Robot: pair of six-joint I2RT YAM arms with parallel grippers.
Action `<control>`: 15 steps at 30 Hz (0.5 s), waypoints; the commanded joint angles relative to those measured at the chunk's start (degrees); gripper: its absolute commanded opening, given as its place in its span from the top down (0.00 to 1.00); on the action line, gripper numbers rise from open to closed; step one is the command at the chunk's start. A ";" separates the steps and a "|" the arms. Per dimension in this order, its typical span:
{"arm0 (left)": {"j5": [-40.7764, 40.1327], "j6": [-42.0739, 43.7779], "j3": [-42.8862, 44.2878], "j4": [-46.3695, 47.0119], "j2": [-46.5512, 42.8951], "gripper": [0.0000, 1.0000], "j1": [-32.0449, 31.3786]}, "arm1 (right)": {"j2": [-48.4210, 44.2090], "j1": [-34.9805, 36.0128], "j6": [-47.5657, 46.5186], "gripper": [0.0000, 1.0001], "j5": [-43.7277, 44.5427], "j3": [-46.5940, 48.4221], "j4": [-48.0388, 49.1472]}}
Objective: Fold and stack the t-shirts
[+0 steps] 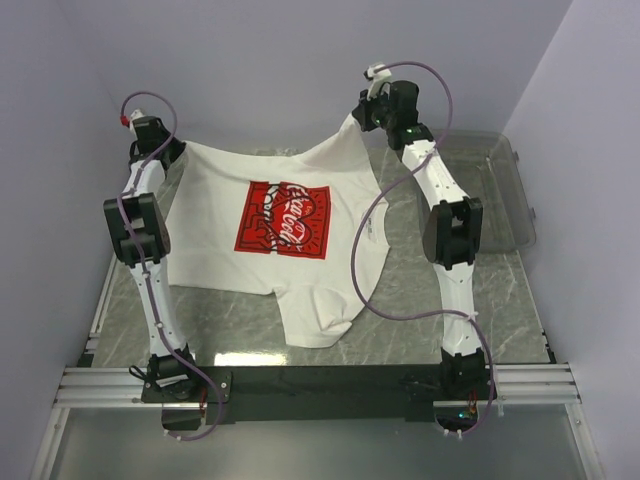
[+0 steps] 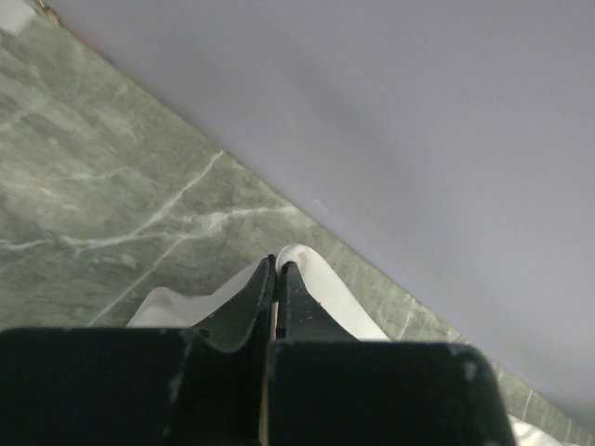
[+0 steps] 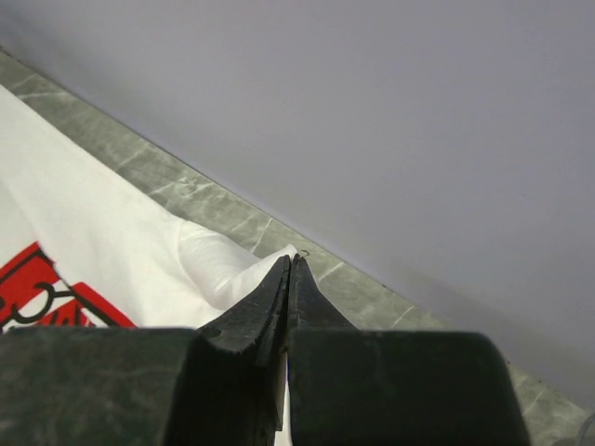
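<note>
The white t-shirt (image 1: pixel 300 250) with its red square print (image 1: pixel 284 219) is stretched over most of the depth of the table, its near end lying on the tabletop. My left gripper (image 1: pixel 183 146) is shut on its far-left corner, and white cloth (image 2: pixel 321 283) shows at the fingertips in the left wrist view. My right gripper (image 1: pixel 357 120) is shut on the far-right corner and holds it a little higher. In the right wrist view the cloth (image 3: pixel 139 251) runs down to the left from my closed gripper (image 3: pixel 290 260).
A clear grey plastic bin (image 1: pixel 505 195) stands at the right of the marble table (image 1: pixel 500 300), behind the right arm. The back wall (image 1: pixel 280 60) is close behind both grippers. Purple cables loop off both arms.
</note>
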 commanded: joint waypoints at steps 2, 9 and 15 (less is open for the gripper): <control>3.44 -2.07 2.51 1.45 3.03 0.99 -0.12 | -7.28 0.32 2.28 1.00 -1.29 0.77 1.22; 3.80 -1.90 2.77 -0.93 3.48 0.98 -0.12 | -7.63 -0.73 3.78 1.00 -2.43 3.31 1.31; 3.18 -1.02 3.56 -2.25 2.77 0.97 -0.21 | -8.16 -1.70 3.60 1.00 -4.63 3.40 0.52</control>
